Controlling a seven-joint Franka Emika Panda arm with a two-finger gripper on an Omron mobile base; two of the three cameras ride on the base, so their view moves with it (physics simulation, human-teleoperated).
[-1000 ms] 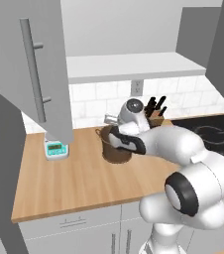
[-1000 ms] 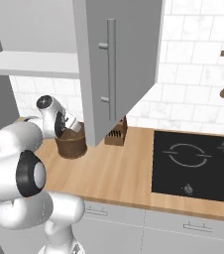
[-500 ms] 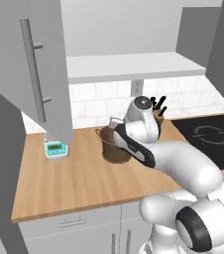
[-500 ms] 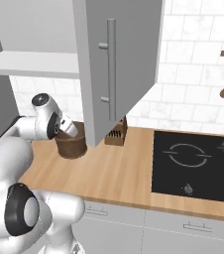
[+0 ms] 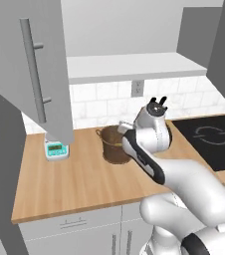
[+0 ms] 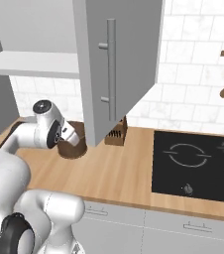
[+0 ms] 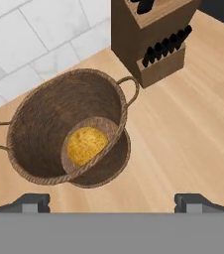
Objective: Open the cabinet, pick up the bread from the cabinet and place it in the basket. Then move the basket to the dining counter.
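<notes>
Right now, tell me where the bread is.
The bread lies on the bottom of the basket in the hand view, with the knife block standing on the wooden counter just beyond the basket's loop handle.

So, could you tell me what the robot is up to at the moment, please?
The bread already lies in the basket, which stands on the worktop next to the knife block. The cabinet doors hang open above. The open hand hovers over the basket and holds nothing. The basket has not yet gone to the dining counter.
</notes>
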